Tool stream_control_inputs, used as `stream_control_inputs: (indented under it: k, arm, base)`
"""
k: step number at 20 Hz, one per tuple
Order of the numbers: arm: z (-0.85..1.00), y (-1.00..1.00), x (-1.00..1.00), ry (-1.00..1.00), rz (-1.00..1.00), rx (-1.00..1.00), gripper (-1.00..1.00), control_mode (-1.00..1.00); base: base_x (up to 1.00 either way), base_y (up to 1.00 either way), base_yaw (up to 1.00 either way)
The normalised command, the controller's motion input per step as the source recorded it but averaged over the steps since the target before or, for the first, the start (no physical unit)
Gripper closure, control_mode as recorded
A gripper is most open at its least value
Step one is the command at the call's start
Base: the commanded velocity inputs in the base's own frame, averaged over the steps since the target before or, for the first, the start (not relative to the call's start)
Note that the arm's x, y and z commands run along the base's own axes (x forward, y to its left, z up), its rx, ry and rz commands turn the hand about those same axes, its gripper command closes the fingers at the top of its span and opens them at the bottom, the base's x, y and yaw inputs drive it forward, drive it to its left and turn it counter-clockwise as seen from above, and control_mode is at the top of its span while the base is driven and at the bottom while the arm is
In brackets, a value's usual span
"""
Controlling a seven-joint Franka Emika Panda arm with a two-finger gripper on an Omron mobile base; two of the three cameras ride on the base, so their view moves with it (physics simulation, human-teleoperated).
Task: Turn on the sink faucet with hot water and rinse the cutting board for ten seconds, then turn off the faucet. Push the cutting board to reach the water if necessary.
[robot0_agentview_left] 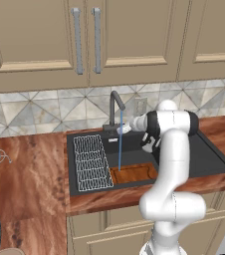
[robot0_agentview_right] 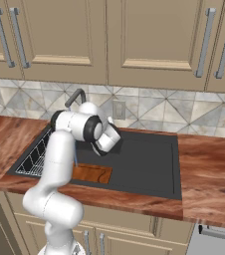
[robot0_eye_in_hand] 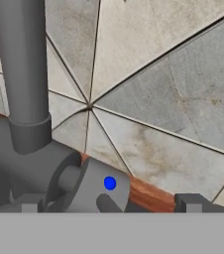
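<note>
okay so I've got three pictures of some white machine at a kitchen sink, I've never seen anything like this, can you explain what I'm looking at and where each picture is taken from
It is a white robot arm on a driving base, in a rendered kitchen. Two pictures come from cameras on the base, behind the arm to its left and right. The third looks out from its hand, close up at the sink faucet base and its lever. Its fingers sit either side of the lever, gripping nothing. In the black sink lie a white wire rack and the cutting board. The water runs onto the board's left end.
</note>
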Motion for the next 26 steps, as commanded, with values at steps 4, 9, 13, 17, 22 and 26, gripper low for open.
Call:
stream_control_inputs:
  k: [4, 9, 13, 17, 22, 26]
  arm:
    - [-0.17, 0.00, 0.07, 0.00, 0.00, 0.00, -1.00, -1.00]
    - [-0.08, 0.00, 0.00, 0.00, 0.00, 0.00, -1.00, -1.00]
    - [0.00, 0.01, 0.00, 0.00, 0.00, 0.00, -1.00, -1.00]
    - [0.00, 0.06, 0.00, 0.00, 0.00, 0.00, -1.00, -1.00]
    - [0.00, 0.09, 0.00, 0.00, 0.00, 0.00, -1.00, -1.00]
    - [0.00, 0.11, 0.00, 0.00, 0.00, 0.00, -1.00, -1.00]
  base:
    - [0.00, 0.00, 0.00]
    - [0.00, 0.00, 0.00]
    - [0.00, 0.00, 0.00]
    - [0.00, 0.00, 0.00]
    - [0.00, 0.00, 0.00]
    - [0.00, 0.00, 0.00]
